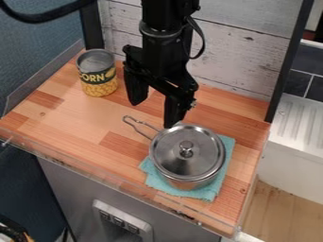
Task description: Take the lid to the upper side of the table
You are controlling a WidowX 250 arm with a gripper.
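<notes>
Grey front: a grey panel [69,189] is seen below the table's near edge, with a row of switches [118,221] set into it.
Cloth: a turquoise cloth [207,193] is spread on the wooden table [114,116], towards its near right part.
Pot: the metal pot [189,182] is stood on the cloth, its wire handle [137,124] pointed towards the far left.
Lid: the pot is covered by the metal lid [170,158], which is topped by a round knob [187,147].
Gripper: the black gripper [153,113] is held above the table, its two fingers spread well apart with nothing gripped. One fingertip is seen right by the lid's far rim; whether the rim is touched cannot be told.
Can: a can with a yellow and dark label [97,78] is stood upright at the far left.
Back: the table is backed by whitish boards [246,52].
</notes>
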